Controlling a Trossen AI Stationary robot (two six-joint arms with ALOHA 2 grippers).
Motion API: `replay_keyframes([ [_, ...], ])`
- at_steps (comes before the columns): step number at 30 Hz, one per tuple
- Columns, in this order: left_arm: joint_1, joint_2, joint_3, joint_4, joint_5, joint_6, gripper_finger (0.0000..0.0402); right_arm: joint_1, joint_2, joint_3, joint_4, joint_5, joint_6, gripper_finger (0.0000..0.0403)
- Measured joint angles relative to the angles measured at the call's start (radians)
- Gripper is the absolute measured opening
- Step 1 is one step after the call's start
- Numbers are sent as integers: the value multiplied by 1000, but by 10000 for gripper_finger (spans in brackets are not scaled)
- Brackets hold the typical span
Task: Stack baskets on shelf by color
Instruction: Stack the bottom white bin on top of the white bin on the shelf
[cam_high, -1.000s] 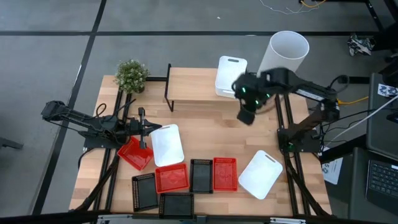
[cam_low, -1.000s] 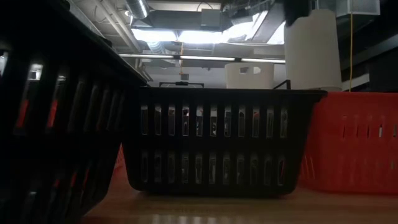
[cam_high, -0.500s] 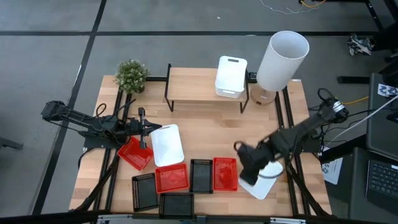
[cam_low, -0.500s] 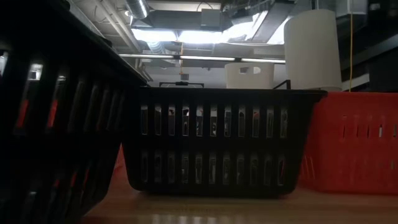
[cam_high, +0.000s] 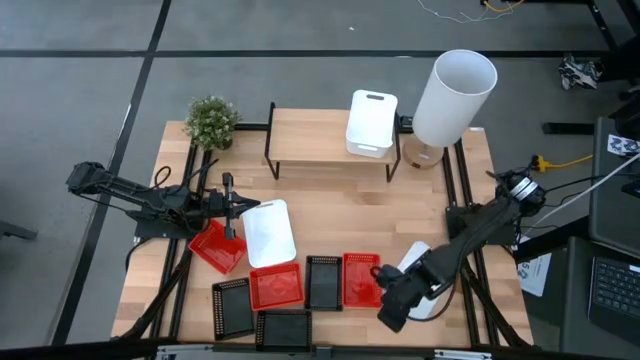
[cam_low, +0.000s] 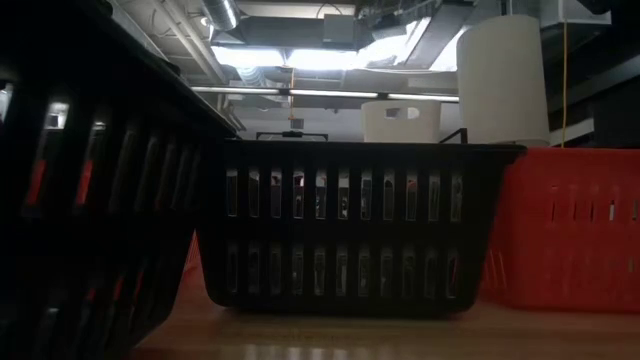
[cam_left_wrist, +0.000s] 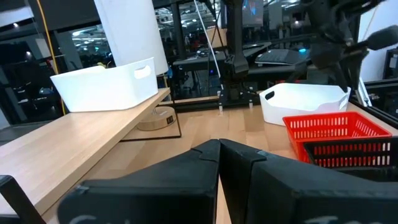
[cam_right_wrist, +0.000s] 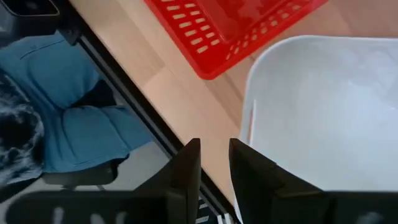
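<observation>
The right end effector (cam_high: 393, 306), fingers slightly parted and gripping nothing, hovers at the near-right white basket's (cam_high: 420, 262) front edge.

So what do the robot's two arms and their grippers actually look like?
Both arms are dark, jointed metal. The left arm is slim, with thin black cables along it. The right arm is bulkier, with a pale fitting at its base. Each gripper, left gripper and right gripper, has two flat black fingers.
</observation>
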Motion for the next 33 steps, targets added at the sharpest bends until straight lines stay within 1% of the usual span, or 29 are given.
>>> replay_keyframes([
  [8, 0, 0, 0, 0, 0, -5, 0, 3, 113, 3, -25, 26, 2, 83],
  [13, 0, 0, 0, 0, 0, -5, 0, 3, 123, 7, -3, -2, 26, 83],
  [16, 0, 0, 0, 0, 0, -3, 0, 3, 123, 57, -41, -3, 23, 83],
  [18, 0, 0, 0, 0, 0, -3, 0, 3, 123, 107, -97, 24, 22, 83],
  [20, 0, 0, 0, 0, 0, -3, 0, 3, 123, 166, -188, 71, 26, 83],
  [23, 0, 0, 0, 0, 0, -2, 0, 4, 121, 252, -369, 146, 91, 83],
  [26, 0, 0, 0, 0, 0, -2, 0, 15, 121, 281, -504, 191, 187, 83],
  [30, 0, 0, 0, 0, 0, -2, 0, 26, 121, 257, -479, 189, 228, 83],
  [33, 0, 0, 0, 0, 0, 1, 0, 25, 126, 227, -394, 199, 230, 83],
])
